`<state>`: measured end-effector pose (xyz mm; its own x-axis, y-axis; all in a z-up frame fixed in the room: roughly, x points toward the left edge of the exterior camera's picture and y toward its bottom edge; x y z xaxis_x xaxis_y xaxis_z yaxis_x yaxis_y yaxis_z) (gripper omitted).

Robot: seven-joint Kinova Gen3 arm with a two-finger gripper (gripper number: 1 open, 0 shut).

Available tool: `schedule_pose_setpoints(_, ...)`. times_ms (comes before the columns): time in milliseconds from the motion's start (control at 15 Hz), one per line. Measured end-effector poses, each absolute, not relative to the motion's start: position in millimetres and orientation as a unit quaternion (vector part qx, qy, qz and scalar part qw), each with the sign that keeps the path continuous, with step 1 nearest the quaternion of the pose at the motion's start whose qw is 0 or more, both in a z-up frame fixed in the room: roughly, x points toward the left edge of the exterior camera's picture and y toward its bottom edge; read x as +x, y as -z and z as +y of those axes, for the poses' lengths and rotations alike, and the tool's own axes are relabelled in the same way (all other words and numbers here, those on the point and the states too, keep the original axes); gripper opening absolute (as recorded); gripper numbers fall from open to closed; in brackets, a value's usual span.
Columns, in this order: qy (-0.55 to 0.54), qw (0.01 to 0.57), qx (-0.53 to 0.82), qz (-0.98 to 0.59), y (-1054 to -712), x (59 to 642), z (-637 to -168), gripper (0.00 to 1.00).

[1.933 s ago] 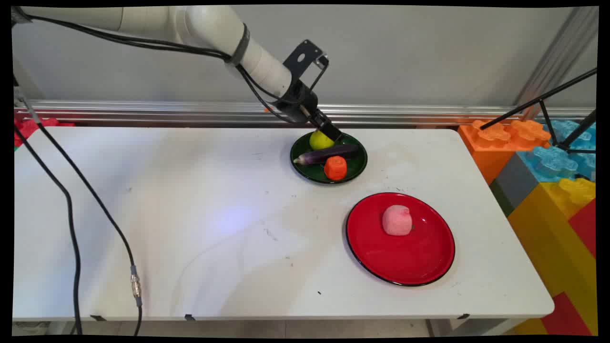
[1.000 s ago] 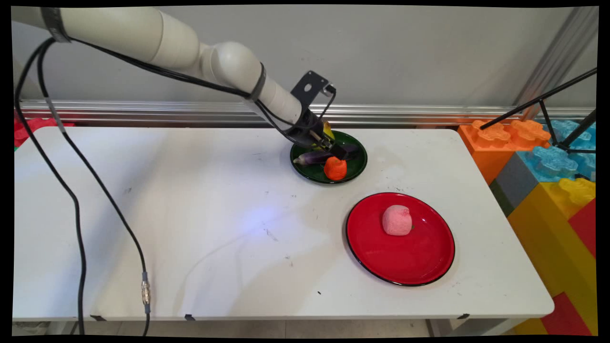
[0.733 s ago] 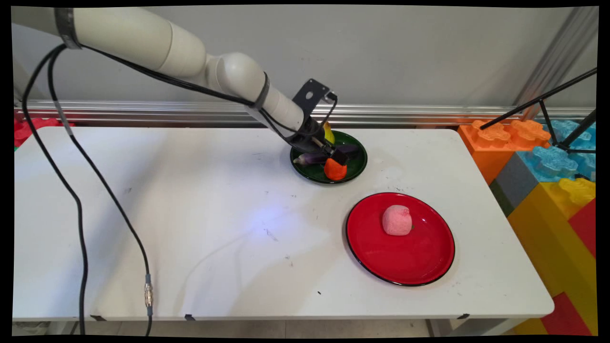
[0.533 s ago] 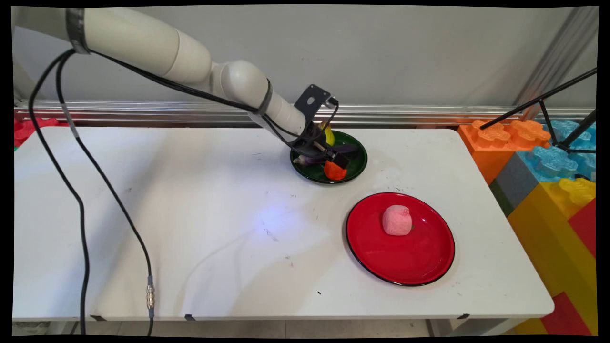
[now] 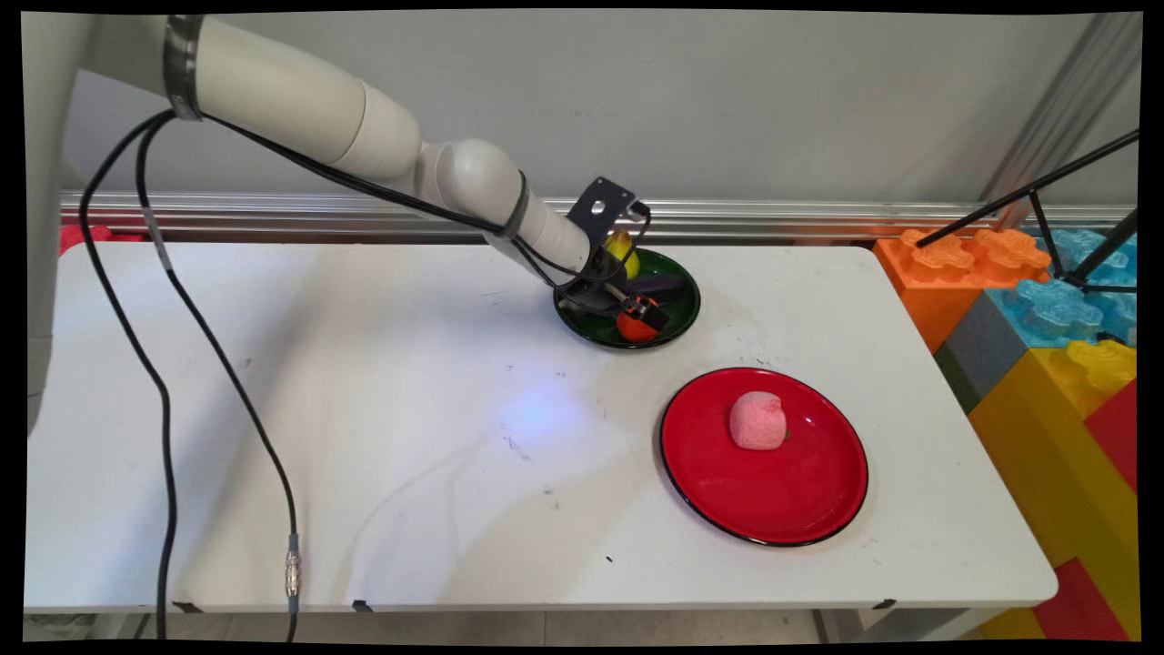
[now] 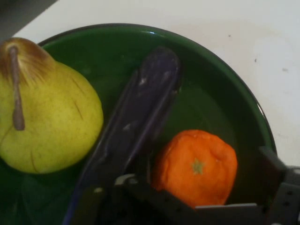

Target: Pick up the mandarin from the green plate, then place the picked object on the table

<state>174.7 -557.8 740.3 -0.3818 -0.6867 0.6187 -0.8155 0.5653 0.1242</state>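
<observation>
- Reaching down from the upper left, the white arm puts its black gripper into the green plate near the table's far edge.
- Seen from the hand, the gripper has its fingers spread wide, one on each side of the orange fruit; one finger stands on the fruit's right and the other lies between the fruit and the purple eggplant. Whether they touch the fruit cannot be told.
- The green plate also holds a yellow-green pear, which lies on the eggplant's other side from the orange fruit.
- From the main view, the orange fruit sits at the plate's near side, with the eggplant behind it and the pear at the far rim.
- A red plate with a black rim lies nearer the camera and to the right, well apart from the green one, and carries a pink fruit.
- The white table bears faint scuffs and dark specks.
- Behind it runs a metal rail at the foot of a grey wall.
- Large coloured building blocks are stacked at the right, with a black tripod above them.
- Black cables hang from the arm down past the table's near left edge.
</observation>
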Motion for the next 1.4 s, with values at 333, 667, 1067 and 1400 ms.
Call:
schedule_pose_setpoints(333, -0.100, 0.322, 0.445, -0.829, -737, 169, -557, 0.00)
schedule_pose_setpoints(667, -0.104, 0.326, 0.443, -0.829, -750, 168, -554, 0.00)
schedule_pose_setpoints(1067, -0.111, 0.334, 0.442, -0.825, -789, 170, -550, 0.00)
schedule_pose_setpoints(1400, -0.105, 0.340, 0.426, -0.832, -832, 175, -532, 0.00)
